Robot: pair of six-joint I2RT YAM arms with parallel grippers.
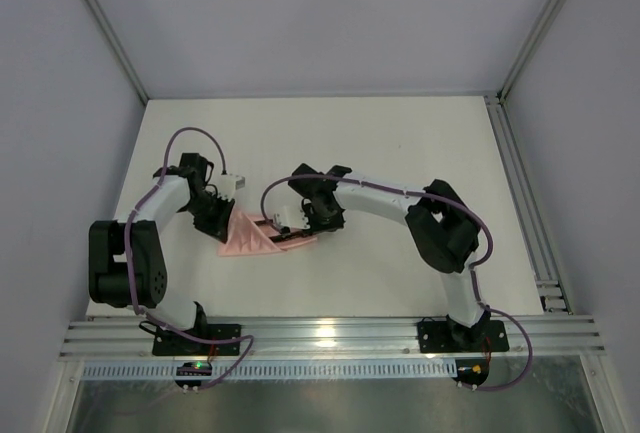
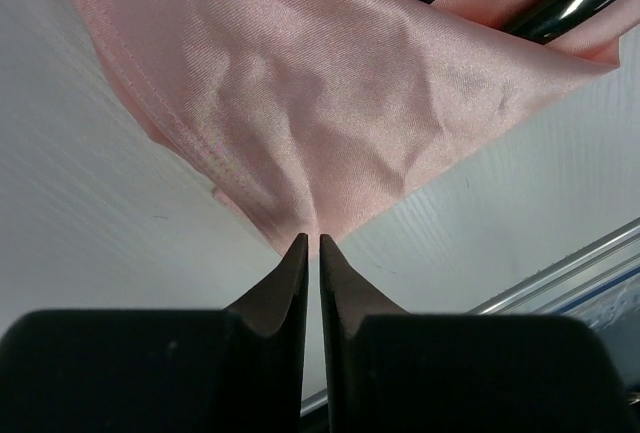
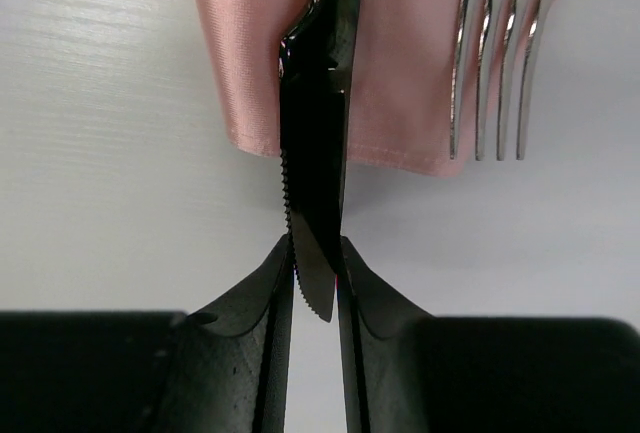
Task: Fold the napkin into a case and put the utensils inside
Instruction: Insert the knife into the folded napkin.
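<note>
Right gripper (image 3: 315, 245) clamped narrow on the blade tip of the serrated dark knife (image 3: 315, 133). Left gripper (image 2: 311, 240) nearly closed, pinching a corner of the salmon-pink satin cloth case (image 2: 330, 93), left of centre on the white table (image 1: 400, 143). I'd slide the knife in straight beside the pale-tined fork (image 3: 495, 63), with the left tensioning the cloth. Grey enclosure walls (image 1: 300, 13) all round.

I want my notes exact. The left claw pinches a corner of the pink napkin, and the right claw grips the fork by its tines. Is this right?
Not quite. The right claw grips the knife by its serrated blade, not the fork, which lies untouched beside it; the right wrist view shows this. The left claw does pinch the napkin corner.
</note>
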